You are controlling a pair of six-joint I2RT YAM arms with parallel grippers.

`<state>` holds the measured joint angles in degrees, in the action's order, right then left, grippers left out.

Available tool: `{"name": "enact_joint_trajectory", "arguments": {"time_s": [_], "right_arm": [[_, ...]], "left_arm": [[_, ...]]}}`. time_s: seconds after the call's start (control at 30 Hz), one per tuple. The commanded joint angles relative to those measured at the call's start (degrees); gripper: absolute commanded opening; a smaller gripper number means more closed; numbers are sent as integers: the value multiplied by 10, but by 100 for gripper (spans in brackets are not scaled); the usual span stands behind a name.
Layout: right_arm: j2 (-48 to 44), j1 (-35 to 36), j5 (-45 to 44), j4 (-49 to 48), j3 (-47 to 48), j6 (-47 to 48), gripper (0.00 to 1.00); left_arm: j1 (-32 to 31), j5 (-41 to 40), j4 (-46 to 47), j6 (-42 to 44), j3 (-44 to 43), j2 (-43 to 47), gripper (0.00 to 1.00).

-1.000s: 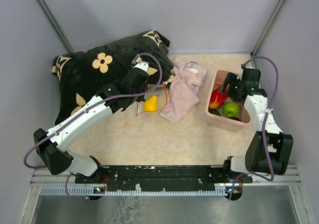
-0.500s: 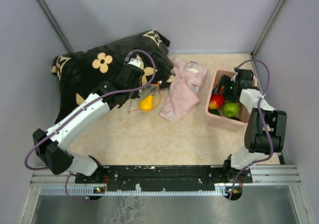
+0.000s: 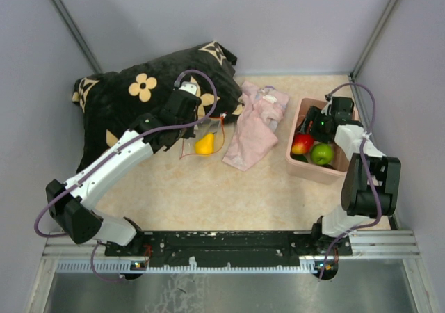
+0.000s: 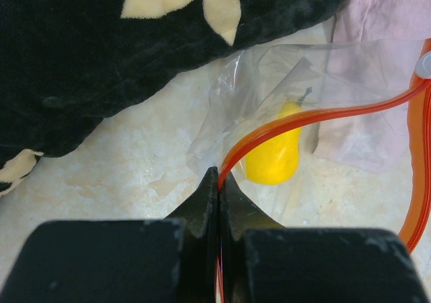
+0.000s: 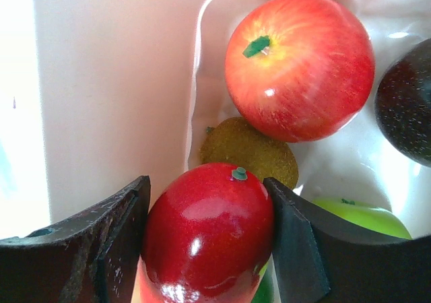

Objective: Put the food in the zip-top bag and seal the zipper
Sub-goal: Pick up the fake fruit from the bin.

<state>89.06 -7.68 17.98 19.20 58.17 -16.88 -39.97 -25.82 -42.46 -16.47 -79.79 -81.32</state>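
Zipper [image 4: 303,116] in left gripper [image 4: 219,180], fruit [image 5: 209,236] in right [image 5: 205,185]

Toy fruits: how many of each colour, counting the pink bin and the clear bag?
Red: 2, red-and-yellow apple, glossy red fruit
Brown: 1, kiwi
Dark: 1, dark fruit
Green: 2, green apple, dark green fruit
Yellow: 1, pear in the zip-top bag
Total: 7
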Motion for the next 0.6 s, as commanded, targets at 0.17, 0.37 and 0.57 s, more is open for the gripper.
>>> {"name": "enact_joint_trajectory", "arguments": {"time_s": [0.17, 0.37, 0.57], "right_arm": [[-121, -1, -35, 2, -7, 12, 36], [-215, 0, -66, -15, -26, 10, 32], [-290, 29, -101, -33, -32, -5, 28]], "left_arm": [[4, 14, -1, -10, 0, 6, 0], [4, 25, -6, -14, -9, 3, 0], [4, 53, -5, -19, -8, 0, 0]]}}
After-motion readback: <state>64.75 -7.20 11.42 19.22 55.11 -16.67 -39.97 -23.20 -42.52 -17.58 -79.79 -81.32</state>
